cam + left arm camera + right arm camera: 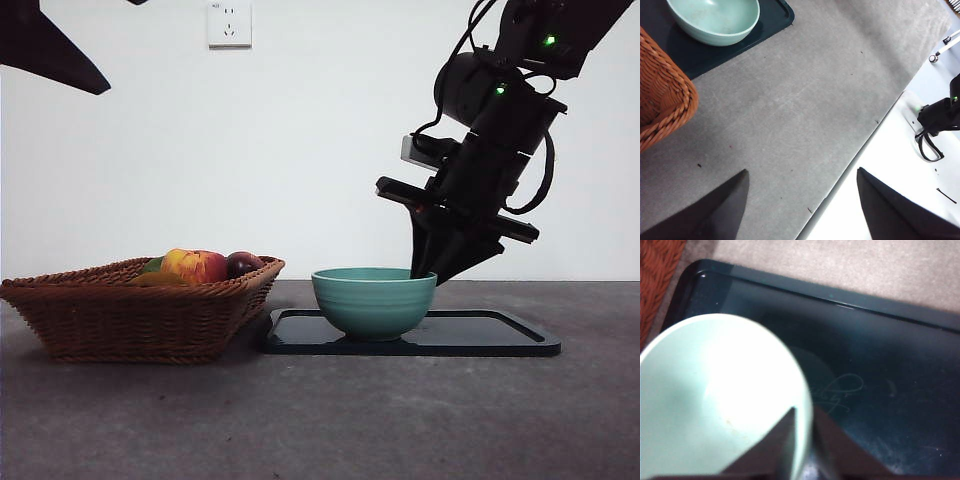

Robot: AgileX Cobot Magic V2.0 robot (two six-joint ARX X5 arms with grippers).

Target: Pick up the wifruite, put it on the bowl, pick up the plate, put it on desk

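Pinching the bowl [373,300] rim, the right gripper [802,440] had one jaw inside and one outside, bowl sitting on the black tray [500,340] beside the wicker basket [120,320] of fruit [195,265]; left gripper [800,205] hung released over bare worktop [805,100]

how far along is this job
No fruit in the bowl yet; fruit still sits in the basket. In hand: the right end effector straddles the bowl's rim on the tray. The left end effector waits, open.
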